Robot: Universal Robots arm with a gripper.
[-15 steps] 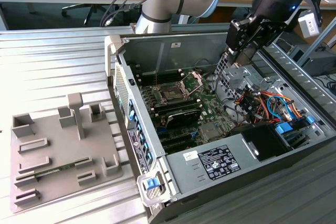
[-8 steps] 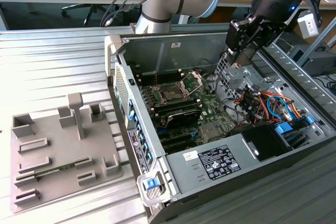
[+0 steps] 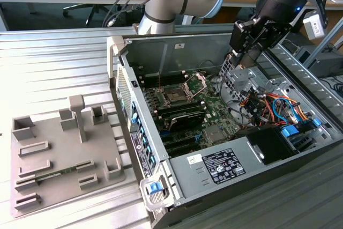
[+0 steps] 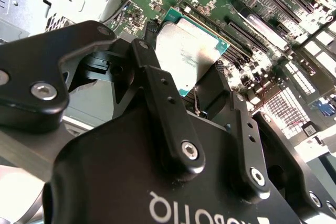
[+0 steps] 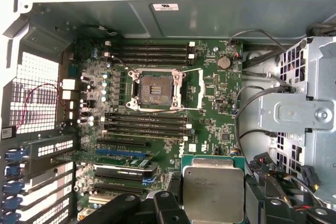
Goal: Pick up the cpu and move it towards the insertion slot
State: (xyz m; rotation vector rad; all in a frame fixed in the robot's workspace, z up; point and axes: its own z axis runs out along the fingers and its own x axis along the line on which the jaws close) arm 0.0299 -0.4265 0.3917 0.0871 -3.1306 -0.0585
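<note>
While clamped by the gripper [image 4: 197, 95], the cpu [image 4: 186, 53] is seen as a flat, pale silvery square edged in green.

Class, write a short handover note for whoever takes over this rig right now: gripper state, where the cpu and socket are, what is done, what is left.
Gripper: shut on the cpu, held above the open computer case.
Insertion slot: on the motherboard, frame open, dark centre bare.
Done: cpu picked up; grey tray left behind outside the case.
Left: cpu is not yet over the slot; it sits off to one side of it.
</note>
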